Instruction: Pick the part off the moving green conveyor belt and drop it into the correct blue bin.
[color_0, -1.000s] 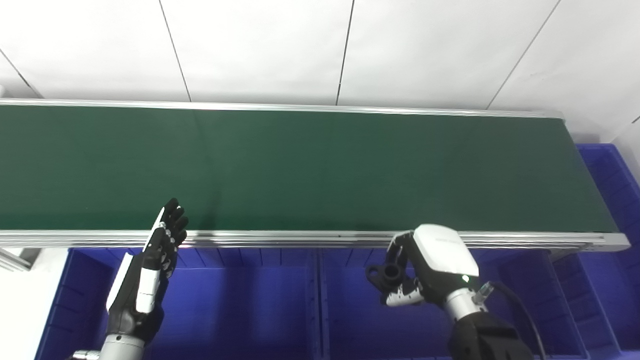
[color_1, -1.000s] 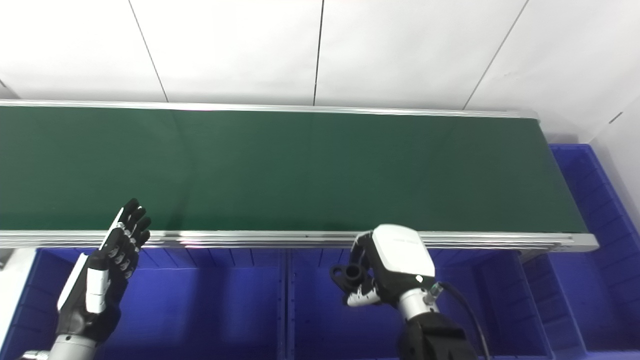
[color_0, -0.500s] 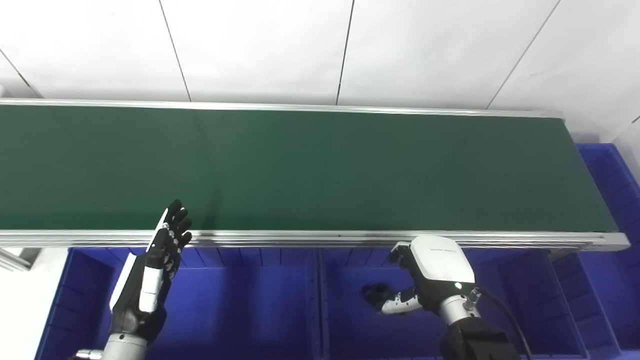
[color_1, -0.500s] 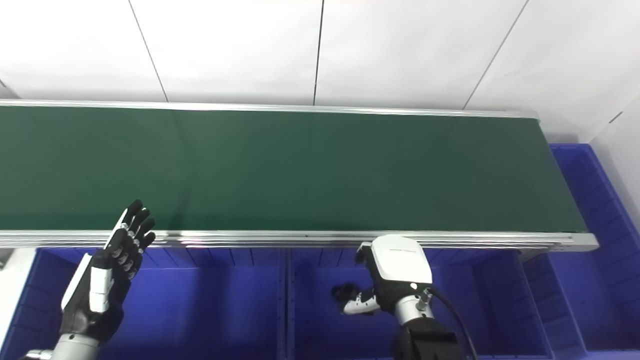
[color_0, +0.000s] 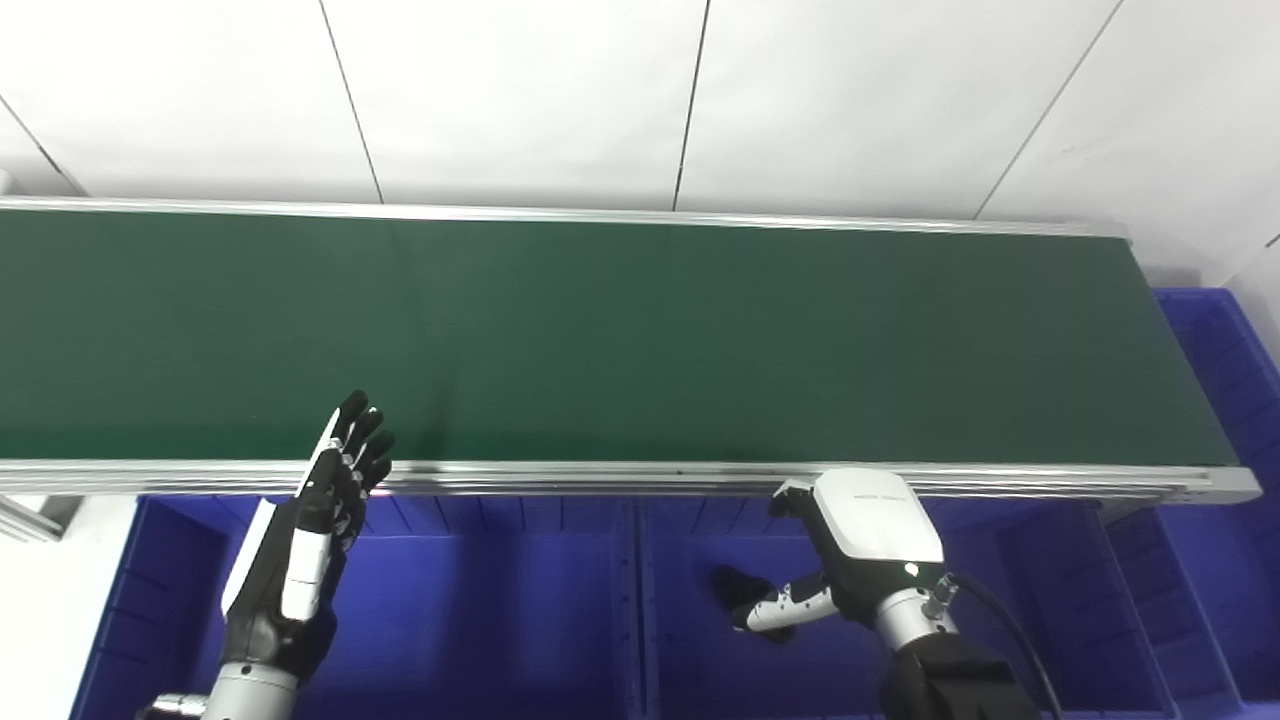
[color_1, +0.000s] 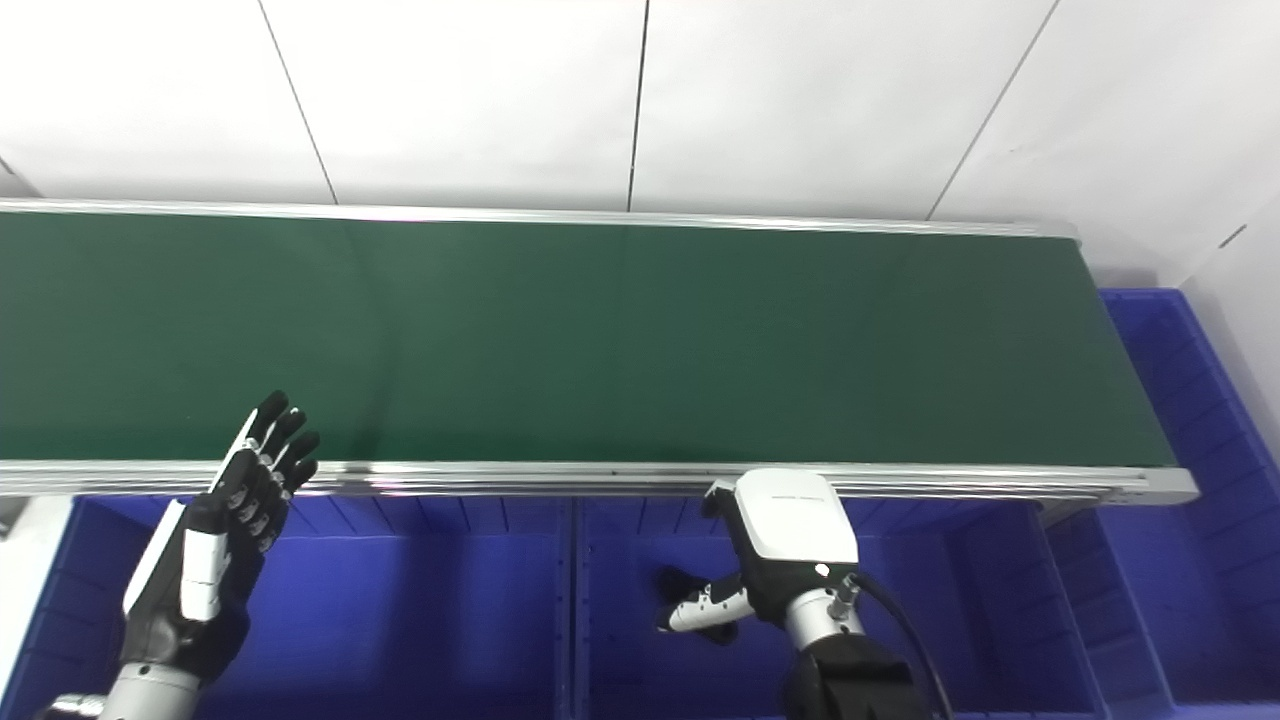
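The green conveyor belt (color_0: 640, 340) carries no part. A small black part (color_0: 733, 588) shows low inside the middle blue bin (color_0: 690, 670), just off my right thumb's tip; I cannot tell if they touch. My right hand (color_0: 860, 545) hangs over that bin below the belt's near rail, white back up, thumb stretched left, other fingers hidden under it. It holds nothing. My left hand (color_0: 320, 520) is open and empty, fingers straight and pointing up, at the belt's near rail on the left, over the left blue bin (color_0: 480, 610).
The belt's silver near rail (color_0: 600, 478) runs across above the bins. Narrower blue compartments (color_0: 1080, 600) lie right of the middle bin. Another blue bin (color_0: 1225, 350) stands past the belt's right end. A white wall lies behind.
My right hand was shut on the black part over the middle bin; it dropped lower, opened, and the part went down into the bin. My left hand barely moved.
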